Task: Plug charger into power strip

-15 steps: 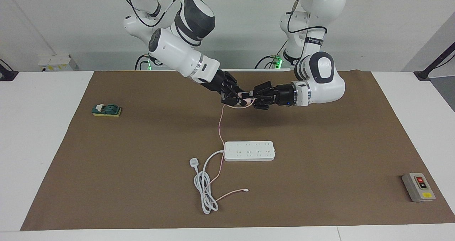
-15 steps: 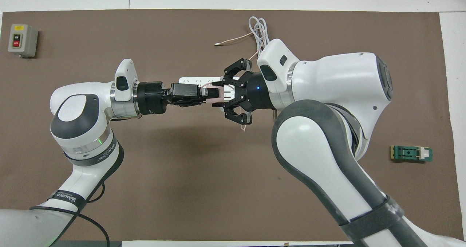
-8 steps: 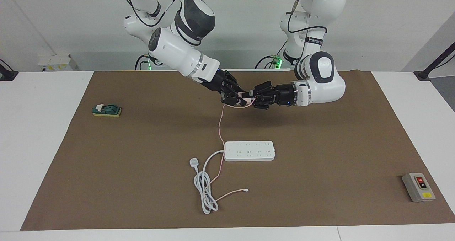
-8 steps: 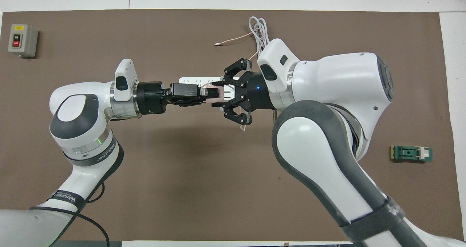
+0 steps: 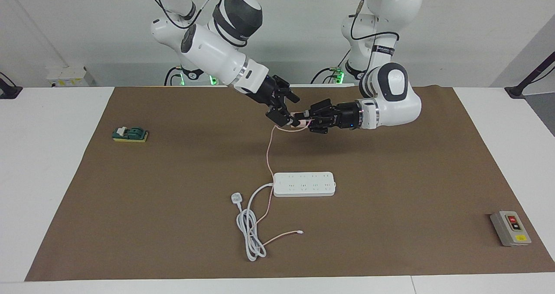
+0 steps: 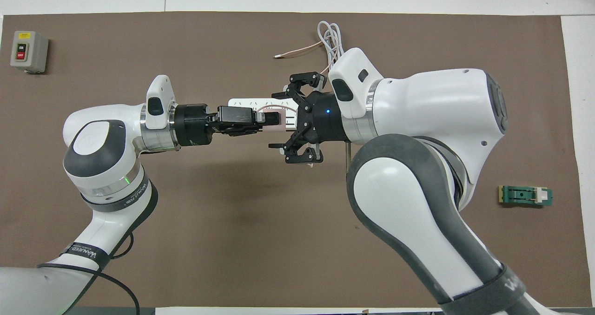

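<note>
My left gripper (image 5: 306, 119) pinches the charger (image 5: 299, 119) up over the mat (image 5: 390, 190). My right gripper (image 5: 287, 107) is spread wide beside it.

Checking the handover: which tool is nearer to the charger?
Left. The left tool is shut on the charger, holding it up in the air. The right tool is open right beside it, fingers spread apart, not gripping.
</note>
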Robot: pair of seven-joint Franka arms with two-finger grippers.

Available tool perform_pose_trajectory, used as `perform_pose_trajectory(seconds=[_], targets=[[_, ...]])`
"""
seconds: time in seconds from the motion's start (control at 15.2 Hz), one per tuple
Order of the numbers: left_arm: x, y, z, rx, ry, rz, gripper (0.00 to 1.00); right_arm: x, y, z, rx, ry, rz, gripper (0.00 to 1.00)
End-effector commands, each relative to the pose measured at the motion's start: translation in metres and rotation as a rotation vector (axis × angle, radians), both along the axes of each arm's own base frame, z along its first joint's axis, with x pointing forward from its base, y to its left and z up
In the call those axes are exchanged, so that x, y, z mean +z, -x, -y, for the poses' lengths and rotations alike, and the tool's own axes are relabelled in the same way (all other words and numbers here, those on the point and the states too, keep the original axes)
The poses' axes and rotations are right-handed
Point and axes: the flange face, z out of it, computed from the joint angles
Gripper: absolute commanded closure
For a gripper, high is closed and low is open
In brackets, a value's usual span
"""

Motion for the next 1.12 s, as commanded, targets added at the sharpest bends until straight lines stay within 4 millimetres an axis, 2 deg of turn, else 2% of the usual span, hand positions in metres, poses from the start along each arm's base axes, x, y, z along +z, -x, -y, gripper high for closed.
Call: perform_pose_trajectory(seconds=[0.0, 0.4, 0.59, 0.73, 0.86, 1.06], targets=[[0.004, -0.003, -0.012, 0.031, 0.011, 0.005, 1.0, 0.008, 0.005, 0.002, -0.017, -0.011, -0.013, 0.0], [0.03, -0.023, -0.047, 0.107, 0.001, -0.037, 1.0, 0.019, 0.01, 0.007, -0.016, -0.002, -0.015, 0.0], [0.042, -0.025, -0.064, 0.165, -0.115, -0.035, 1.0, 0.034, 0.015, 0.017, -0.019, 0.002, -0.018, 0.0], [0.051, -0.029, -0.081, 0.171, -0.181, -0.042, 1.0, 0.05, 0.016, 0.032, -0.068, 0.045, -0.031, 0.0], [0.07, -0.035, -0.102, 0.163, -0.298, -0.056, 1.0, 0.063, 0.022, 0.045, -0.089, 0.074, -0.056, 0.0], [0.104, -0.031, -0.12, 0.164, -0.49, -0.078, 1.0, 0.069, 0.019, 0.069, -0.109, 0.101, -0.101, 0.0]])
